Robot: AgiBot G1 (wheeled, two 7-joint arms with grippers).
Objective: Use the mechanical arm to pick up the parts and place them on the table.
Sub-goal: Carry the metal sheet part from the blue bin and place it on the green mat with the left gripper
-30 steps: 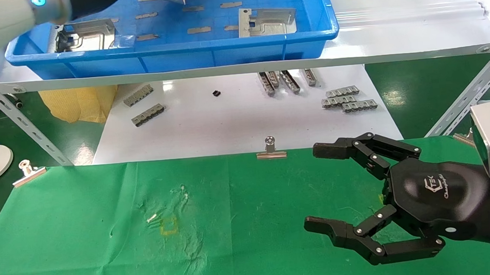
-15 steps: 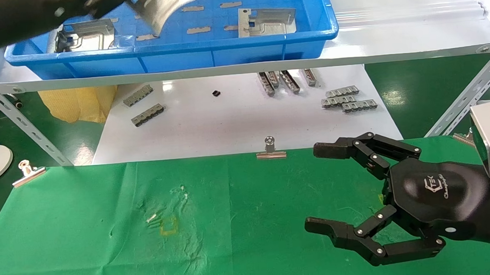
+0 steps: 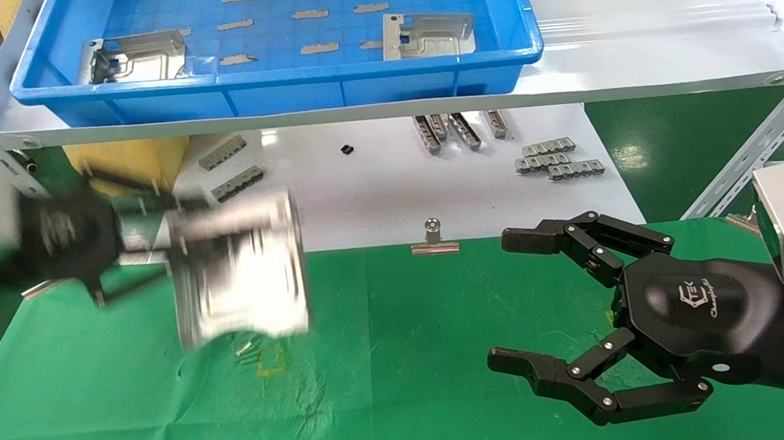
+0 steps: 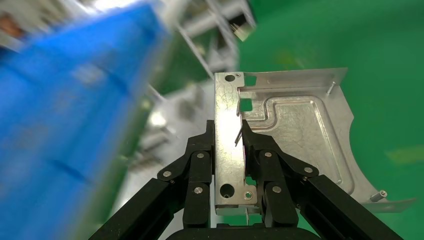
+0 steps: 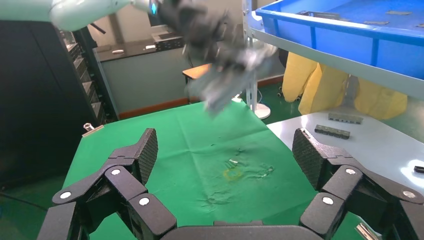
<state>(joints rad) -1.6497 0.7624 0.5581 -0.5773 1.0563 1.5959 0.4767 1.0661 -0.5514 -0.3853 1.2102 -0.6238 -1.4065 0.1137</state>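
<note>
Green table, three parts, two hands

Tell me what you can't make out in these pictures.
- Head view: left hand and its part are motion-blurred; ribs and cut-outs unreadable.
- Left wrist view: fingers cover the part's near edge.
- Right wrist view: right hand is cut off at the frame edge.
- Head view: tray is cropped at the top.

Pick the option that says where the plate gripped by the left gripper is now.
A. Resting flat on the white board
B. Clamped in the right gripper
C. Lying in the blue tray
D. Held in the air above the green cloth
D: the left gripper is shut on the plate, which is carried above the green cloth, clear of it in the right wrist view.
</note>
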